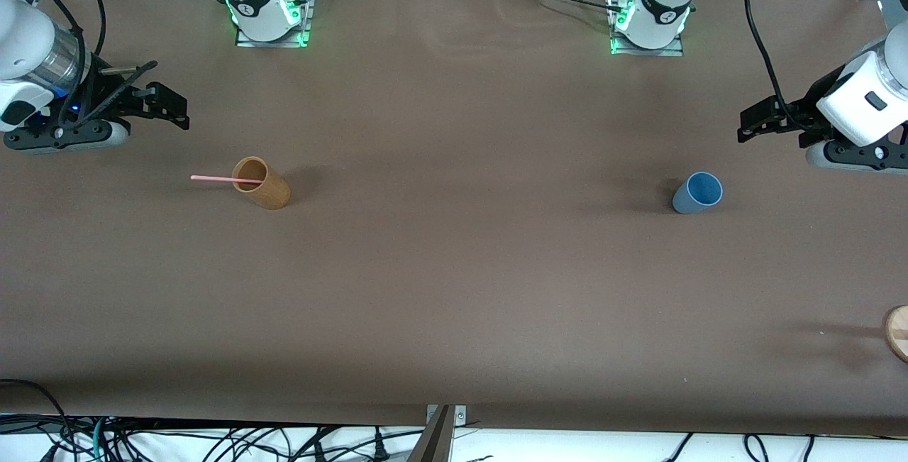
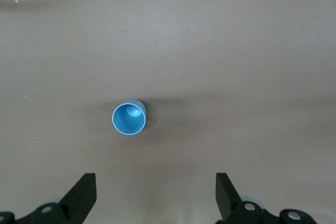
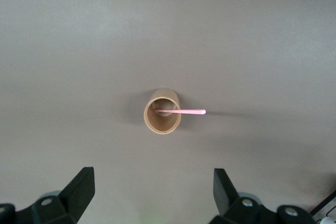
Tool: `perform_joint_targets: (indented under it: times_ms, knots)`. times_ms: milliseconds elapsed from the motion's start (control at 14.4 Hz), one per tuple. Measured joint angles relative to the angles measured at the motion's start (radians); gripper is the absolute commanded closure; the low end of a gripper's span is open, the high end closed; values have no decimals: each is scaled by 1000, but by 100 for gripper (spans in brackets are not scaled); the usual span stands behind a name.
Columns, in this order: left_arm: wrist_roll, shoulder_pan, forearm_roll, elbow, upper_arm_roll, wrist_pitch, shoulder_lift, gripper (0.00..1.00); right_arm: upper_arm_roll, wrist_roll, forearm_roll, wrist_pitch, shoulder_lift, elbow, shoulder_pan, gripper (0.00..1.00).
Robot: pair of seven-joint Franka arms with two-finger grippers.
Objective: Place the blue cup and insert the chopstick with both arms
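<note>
The blue cup (image 1: 697, 192) is small, matte blue-grey outside and brighter blue inside, slightly tapered, with no handle. It stands upright on the brown tabletop (image 1: 454, 270) toward my left arm's end, its mouth open upward; my left wrist view looks straight down into it (image 2: 129, 118). Nothing is in it.

The chopstick (image 1: 216, 179) is a thin, straight, pale pink stick. One end sits inside the tan wooden cup (image 1: 261, 183), and the rest leans out over the rim toward my right arm's end of the tabletop. In my right wrist view the stick (image 3: 181, 112) crosses the rim of that cup (image 3: 163, 111) and pokes out well past it. The wooden cup stands upright toward my right arm's end, well apart from the blue cup, both about equally near the front camera.

My left end effector (image 1: 745, 123) hangs in the air over the tabletop at my left arm's end, near the blue cup but not touching it. Its fingers (image 2: 84, 192) are spread wide and hold nothing.

My right end effector (image 1: 170, 106) hangs over the tabletop at my right arm's end, near the wooden cup and apart from it. Its fingers (image 3: 83, 190) are also spread wide and empty.

A round pale wooden object (image 1: 898, 333) shows at the tabletop's edge at my left arm's end, nearer the front camera than the blue cup.
</note>
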Motion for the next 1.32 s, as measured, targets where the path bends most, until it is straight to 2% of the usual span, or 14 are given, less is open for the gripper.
perform_joint_targets:
  times_ms: [832, 1040, 1318]
  knots:
    - [0, 0, 0, 0, -2, 0, 0, 0, 0, 0, -1, 9, 3, -29, 0, 0]
    - [0, 0, 0, 0, -1, 0, 0, 0, -1, 0, -3, 94, 9, -101, 0, 0]
    - [0, 0, 0, 1, -2, 0, 0, 0, -6, 0, -20, 321, 29, -271, 0, 0]
